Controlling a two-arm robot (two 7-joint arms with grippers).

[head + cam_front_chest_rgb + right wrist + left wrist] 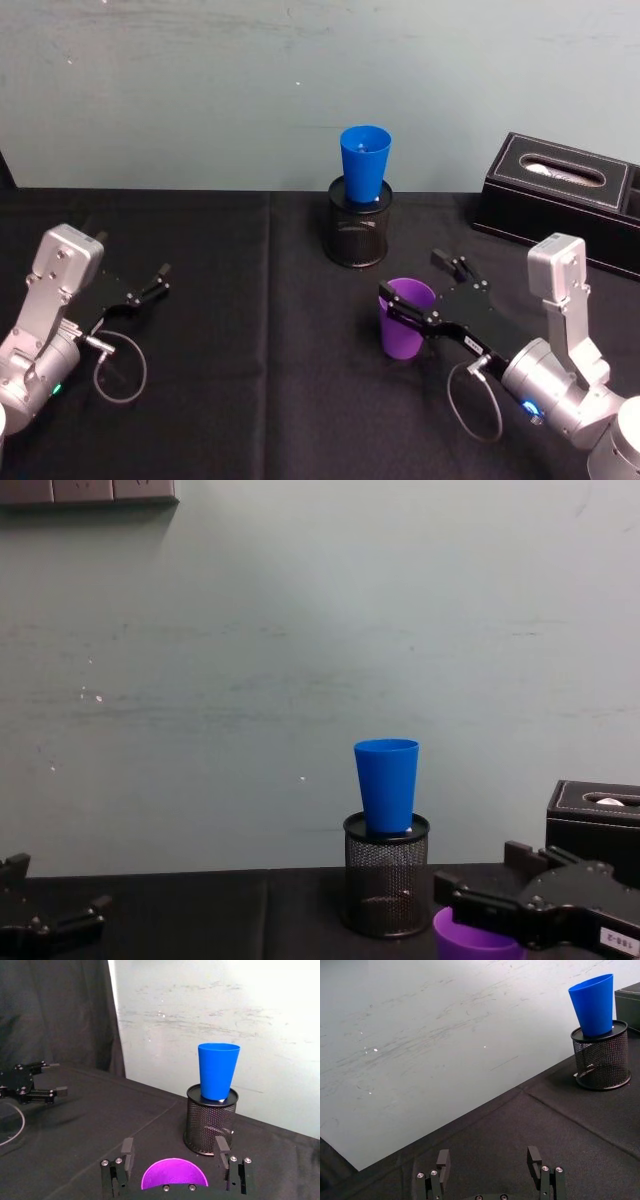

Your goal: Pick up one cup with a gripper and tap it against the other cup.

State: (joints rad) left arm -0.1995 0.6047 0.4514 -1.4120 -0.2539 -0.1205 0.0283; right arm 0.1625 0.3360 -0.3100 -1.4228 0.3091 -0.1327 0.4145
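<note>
The purple cup [405, 325] stands upright on the black table, right of centre. My right gripper [411, 276] is open, with one finger on each side of the cup's rim. From the right wrist, the cup [174, 1175] lies between the spread fingers [127, 1152]. The blue cup [365, 162] stands upright, its base resting on the flat, closed top of a black wire-mesh pen holder [359, 232] behind the purple cup. In the chest view the right gripper [480, 872] reaches in low from the right over the purple cup [472, 943]. My left gripper [152, 284] rests open at the far left.
A black tissue box [560, 195] sits at the back right, close to the right arm. A cable loop [120, 368] lies by the left arm. A pale wall runs behind the table [250, 330], which has a black cloth over it.
</note>
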